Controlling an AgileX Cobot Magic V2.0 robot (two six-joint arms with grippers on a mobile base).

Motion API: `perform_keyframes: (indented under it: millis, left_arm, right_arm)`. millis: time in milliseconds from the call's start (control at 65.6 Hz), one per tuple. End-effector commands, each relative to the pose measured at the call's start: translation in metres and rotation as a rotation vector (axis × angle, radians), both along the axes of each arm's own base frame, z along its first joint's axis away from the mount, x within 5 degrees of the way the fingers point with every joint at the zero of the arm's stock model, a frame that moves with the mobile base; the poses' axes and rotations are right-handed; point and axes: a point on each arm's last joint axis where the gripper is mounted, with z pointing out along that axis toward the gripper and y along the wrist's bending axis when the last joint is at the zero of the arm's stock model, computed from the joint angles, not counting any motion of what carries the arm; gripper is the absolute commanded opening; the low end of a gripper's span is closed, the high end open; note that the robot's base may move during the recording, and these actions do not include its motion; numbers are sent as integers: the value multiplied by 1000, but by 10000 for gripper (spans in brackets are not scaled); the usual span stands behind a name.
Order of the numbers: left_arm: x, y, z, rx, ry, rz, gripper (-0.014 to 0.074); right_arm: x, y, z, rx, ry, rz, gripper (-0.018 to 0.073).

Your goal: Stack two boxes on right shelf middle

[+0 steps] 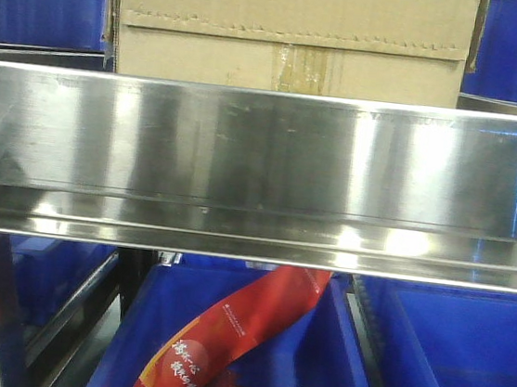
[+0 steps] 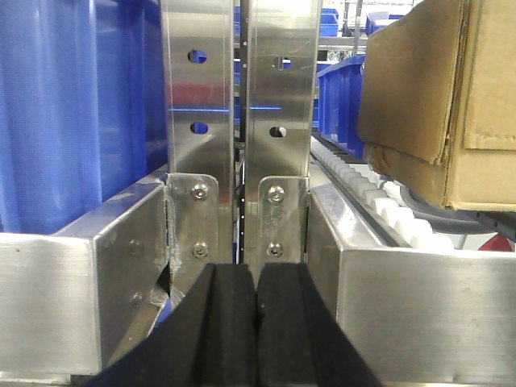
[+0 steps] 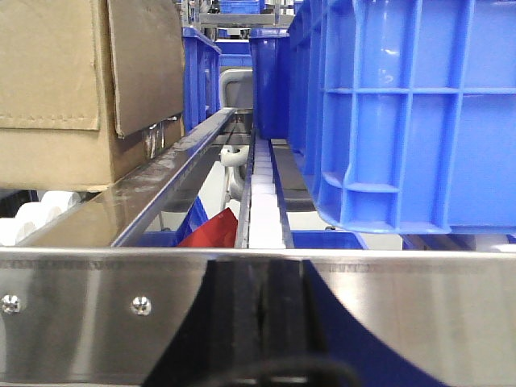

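Note:
A brown cardboard box with a serrated tape strip and a taped seam stands on the upper shelf tier, behind its broad steel front lip. In the left wrist view the box rests on white rollers, up and to the right of my left gripper. That gripper is shut with nothing between its black fingers, and it sits in front of the shelf uprights. My right gripper is also shut and holds nothing. It is low against the steel lip, and the box is at its upper left.
Blue plastic bins flank the box: one at the left and one at the right. On the tier below, another blue bin stands beside one with a red printed packet. Perforated steel uprights rise just ahead of the left gripper.

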Motion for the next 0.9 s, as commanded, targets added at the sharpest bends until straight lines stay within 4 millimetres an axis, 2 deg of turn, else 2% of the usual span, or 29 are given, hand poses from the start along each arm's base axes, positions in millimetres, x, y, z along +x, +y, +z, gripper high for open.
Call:
perform_keyframes:
  millis: [0,884]
  left_arm:
    - [-1,0,2,-1,-19,4,-111]
    - [-1,0,2,-1,-19,4,-111]
  right_arm:
    - [-1,-1,2,-6,-32,-7,-153]
    - [-1,-1,2,-6,-32,-7,-153]
